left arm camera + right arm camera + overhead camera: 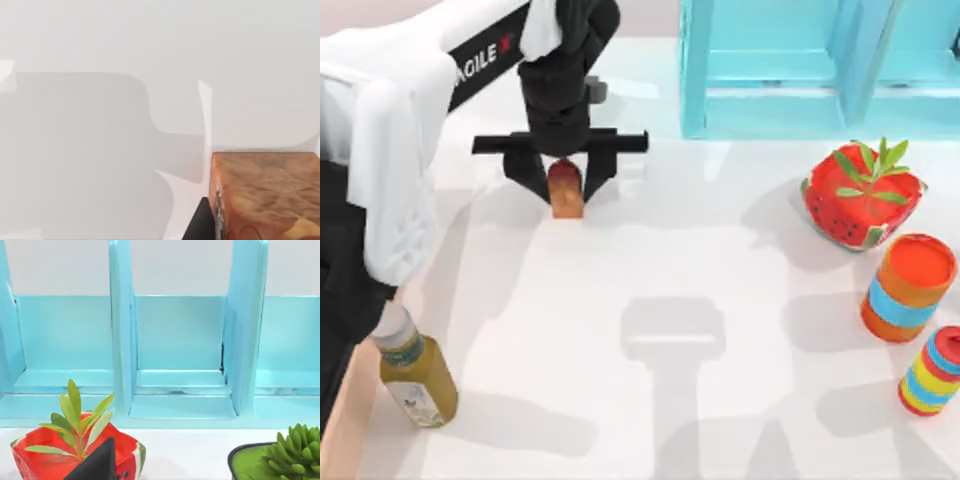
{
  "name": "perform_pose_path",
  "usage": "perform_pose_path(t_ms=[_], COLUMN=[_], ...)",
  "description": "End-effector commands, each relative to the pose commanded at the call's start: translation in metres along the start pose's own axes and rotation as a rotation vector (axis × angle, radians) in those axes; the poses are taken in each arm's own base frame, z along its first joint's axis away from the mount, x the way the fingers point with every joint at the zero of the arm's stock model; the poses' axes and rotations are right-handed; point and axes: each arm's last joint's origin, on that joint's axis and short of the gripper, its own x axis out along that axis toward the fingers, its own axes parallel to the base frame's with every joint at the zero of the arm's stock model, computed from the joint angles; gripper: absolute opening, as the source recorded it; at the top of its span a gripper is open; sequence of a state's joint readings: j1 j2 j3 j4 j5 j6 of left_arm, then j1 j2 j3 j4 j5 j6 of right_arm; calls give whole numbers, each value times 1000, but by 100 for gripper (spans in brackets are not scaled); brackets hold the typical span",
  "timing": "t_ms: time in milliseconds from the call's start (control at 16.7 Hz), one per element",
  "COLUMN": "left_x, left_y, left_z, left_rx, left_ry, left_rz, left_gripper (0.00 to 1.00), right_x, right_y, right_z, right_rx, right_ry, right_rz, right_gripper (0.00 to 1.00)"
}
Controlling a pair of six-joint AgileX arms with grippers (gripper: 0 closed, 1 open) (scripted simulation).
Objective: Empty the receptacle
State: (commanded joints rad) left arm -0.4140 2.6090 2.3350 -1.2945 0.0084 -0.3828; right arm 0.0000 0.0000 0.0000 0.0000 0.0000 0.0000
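My left gripper (565,172) is at the back left of the table, shut on a small brown, bread-like block (566,190). In the left wrist view the block (265,195) lies against a black finger (202,227) over the white tabletop. A strip of light tan-orange wood, the table's edge, shows at the front left, mostly hidden under my left arm. A yellow bottle (415,372) with a pale cap stands right beside it. Part of my right gripper (97,462) shows dark in front of a watermelon-patterned pot (45,462).
A turquoise wooden crate (790,70) spans the back right. Along the right side stand the watermelon pot with a green plant (862,195), an orange can with blue bands (910,285) and a striped cup (932,372). A green succulent (295,450) sits near the crate.
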Motion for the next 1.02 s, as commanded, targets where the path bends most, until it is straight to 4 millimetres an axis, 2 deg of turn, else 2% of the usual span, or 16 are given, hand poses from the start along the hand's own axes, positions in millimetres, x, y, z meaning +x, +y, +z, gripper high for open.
perform_pose_path(t_ms=[300, 1020], left_x=[0, 2], left_y=[0, -1], left_z=[0, 1], left_rx=[0, -1], left_ry=[0, 15], left_rz=[0, 6], left_gripper=[98, 100], right_x=[0, 0], right_y=[0, 0], right_z=[0, 0], right_rx=[0, 0], right_ry=[0, 0], right_rz=[0, 0], right_gripper=[100, 100])
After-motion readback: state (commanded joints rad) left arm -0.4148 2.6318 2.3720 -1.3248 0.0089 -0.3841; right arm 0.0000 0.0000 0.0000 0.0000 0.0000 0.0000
